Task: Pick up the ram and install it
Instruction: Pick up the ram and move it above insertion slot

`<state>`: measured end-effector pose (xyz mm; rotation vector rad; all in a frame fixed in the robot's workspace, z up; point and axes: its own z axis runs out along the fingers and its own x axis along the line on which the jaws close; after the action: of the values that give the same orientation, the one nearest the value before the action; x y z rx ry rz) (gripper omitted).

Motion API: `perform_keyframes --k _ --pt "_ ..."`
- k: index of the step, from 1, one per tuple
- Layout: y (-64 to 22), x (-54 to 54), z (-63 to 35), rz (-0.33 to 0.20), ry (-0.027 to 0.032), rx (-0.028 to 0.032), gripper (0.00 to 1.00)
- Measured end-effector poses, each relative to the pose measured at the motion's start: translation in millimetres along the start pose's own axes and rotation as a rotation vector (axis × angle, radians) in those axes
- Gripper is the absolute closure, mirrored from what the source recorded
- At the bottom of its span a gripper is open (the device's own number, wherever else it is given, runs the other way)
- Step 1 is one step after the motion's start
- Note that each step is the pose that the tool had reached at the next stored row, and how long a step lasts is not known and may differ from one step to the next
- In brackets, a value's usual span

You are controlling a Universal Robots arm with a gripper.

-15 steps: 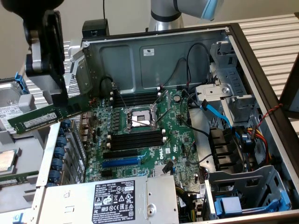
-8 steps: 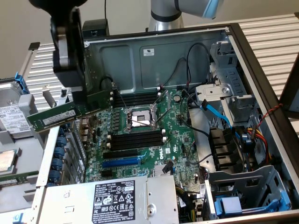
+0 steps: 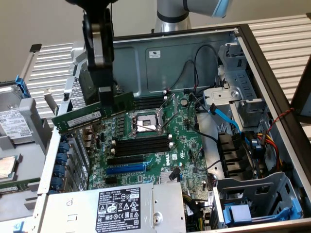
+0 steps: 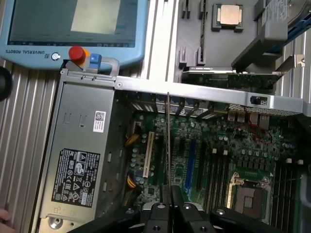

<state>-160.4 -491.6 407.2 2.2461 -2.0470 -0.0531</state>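
Observation:
The ram point(image 3: 80, 118), a long green stick with a white label, hangs tilted above the motherboard point(image 3: 184, 145) toward the exterior view's left. My gripper point(image 3: 106, 98) comes down from above and is shut on its upper edge near the middle. In the wrist view the ram point(image 4: 168, 141) shows edge-on as a thin line running away from the gripper point(image 4: 168, 194), whose black fingers point(image 4: 178, 198) clamp it. Empty black memory slots point(image 3: 141, 145) lie below, beside the CPU socket point(image 3: 146, 122), with further slots point(image 3: 148, 102) behind it.
A blue expansion slot point(image 3: 125, 169) and a grey power supply point(image 3: 112, 208) sit at the front of the open case. Drive cages and cables point(image 3: 243, 131) crowd the exterior view's right. A teach pendant point(image 4: 73, 29) lies outside the case. A loose CPU point(image 4: 229, 14) rests nearby.

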Motion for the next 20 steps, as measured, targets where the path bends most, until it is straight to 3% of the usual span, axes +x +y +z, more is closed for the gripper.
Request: perform_keyframes --k 12,17,20 --pt "-53.7 5.1 -4.5 0.000 -0.0018 0.0002 0.88" --pt "-55.2 5.2 -4.6 0.000 -0.0018 0.0002 0.88" --pt "-56.2 -0.9 -4.9 0.000 -0.0018 0.0001 0.88"
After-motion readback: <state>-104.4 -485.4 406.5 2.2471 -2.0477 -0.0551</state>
